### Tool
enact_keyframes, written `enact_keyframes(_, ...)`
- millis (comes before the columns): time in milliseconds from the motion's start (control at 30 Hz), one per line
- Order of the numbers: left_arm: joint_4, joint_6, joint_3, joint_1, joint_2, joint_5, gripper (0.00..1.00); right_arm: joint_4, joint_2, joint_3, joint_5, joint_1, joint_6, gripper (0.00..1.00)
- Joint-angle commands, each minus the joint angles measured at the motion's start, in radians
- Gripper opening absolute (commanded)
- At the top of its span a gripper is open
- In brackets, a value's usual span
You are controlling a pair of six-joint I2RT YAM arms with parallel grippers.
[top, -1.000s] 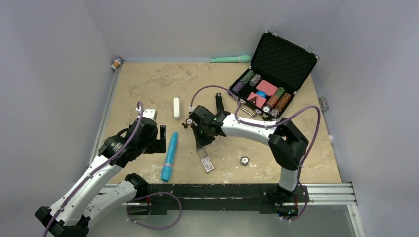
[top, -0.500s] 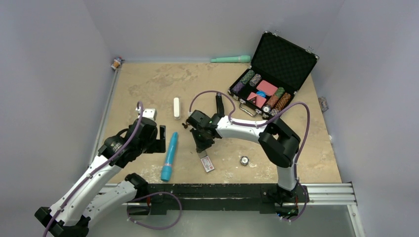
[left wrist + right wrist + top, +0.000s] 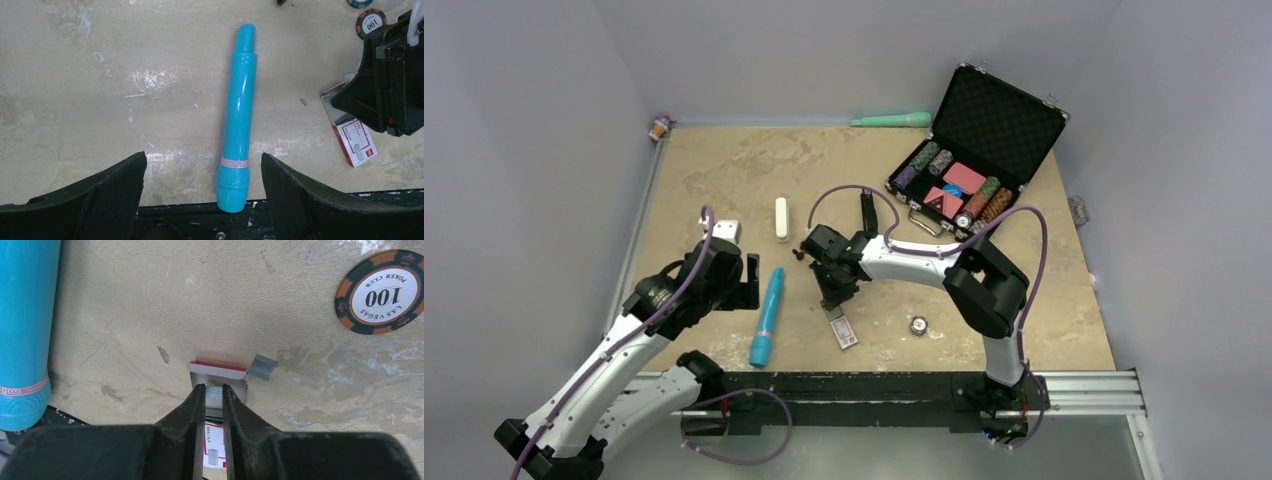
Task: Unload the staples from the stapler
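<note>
Stapler point(image 3: 866, 208) lies flat on the table point(image 3: 724, 170), black and slim, well beyond my right gripper point(image 3: 214, 388) on the far side, near the open poker case point(image 3: 979, 150); neither of my grippers touches it.

My right gripper points down at the table; its two fingers are pressed almost together, and in the narrow gap between them sits a small grey strip point(image 3: 214, 396), so I am pinching it; I cannot tell for sure what it is, but it has the same colour as the little grey clump point(image 3: 263, 367) that lies on the table just ahead of the fingertips and a bit to the right. Directly under and in front of the fingertips is the red and white staple box point(image 3: 356, 142), with its flap open; the flap has a red edge. Further ahead on the right lies a poker chip point(image 3: 382, 292) marked 100; on the left, well apart from the fingers, runs the blue tube point(image 3: 239, 115).

My left gripper point(image 3: 201, 165) is spread wide and holds nothing; it hovers above the table; in its wrist view the blue tube lies lengthwise between the two fingers, closer to the right one, and no finger touches it.
</note>
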Motion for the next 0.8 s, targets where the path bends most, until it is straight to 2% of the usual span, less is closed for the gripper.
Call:
enact_keyframes(0, 0.015, 0.000, 0.013, -0.003, 0.000, -0.014, 0.88, -0.001, -0.006, 0.016, 0.025, 0.004, -0.001, 0.20)
enact_keyframes(200, 0.016, -0.001, 0.015, -0.003, 0.001, -0.014, 0.87, 0.001, -0.023, 0.026, 0.042, 0.004, -0.001, 0.31)
enact_keyframes(567, 0.014, -0.003, 0.014, -0.003, -0.006, -0.020, 0.87, -0.083, -0.085, 0.154, 0.058, 0.004, -0.029, 0.32)
enact_keyframes(767, 0.012, -0.008, 0.014, -0.003, -0.019, -0.026, 0.87, -0.170, -0.106, 0.227, 0.133, 0.002, -0.039, 0.33)
